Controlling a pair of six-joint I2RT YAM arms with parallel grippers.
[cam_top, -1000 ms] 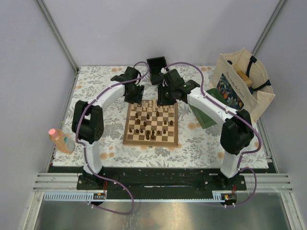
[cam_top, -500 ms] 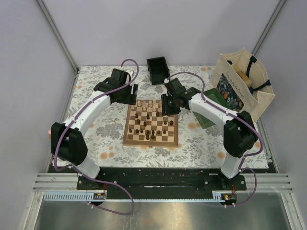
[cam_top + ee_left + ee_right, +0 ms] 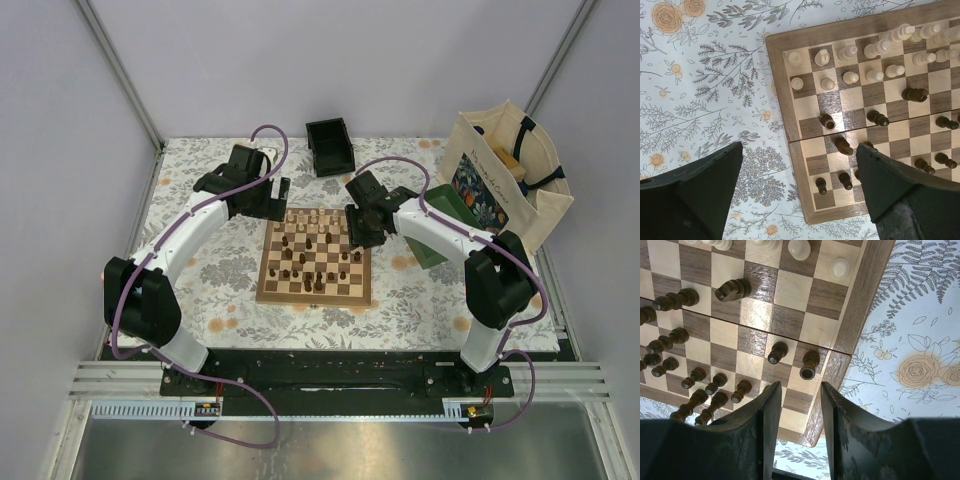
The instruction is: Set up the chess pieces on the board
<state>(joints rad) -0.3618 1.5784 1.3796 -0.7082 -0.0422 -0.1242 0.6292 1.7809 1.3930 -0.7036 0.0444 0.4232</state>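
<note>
The left arm [image 3: 200, 225] rises from its base at the near left, folds at a dark elbow [image 3: 140, 305] low on the left side, then stretches its white forearm away toward the far middle. The left gripper [image 3: 272, 198] hangs at the end, pointing down, its two dark fingers [image 3: 700, 190] spread wide apart with nothing between them [image 3: 797, 150].

The right arm [image 3: 440, 228] mirrors it: up from the near right, bent at the elbow [image 3: 495, 285], forearm reaching far and leftward. The right gripper [image 3: 358, 232] also points down, closer to the centre than the left one. Its fingers [image 3: 765, 420] stand only a narrow gap apart [image 3: 800, 387], gripping nothing.
</note>
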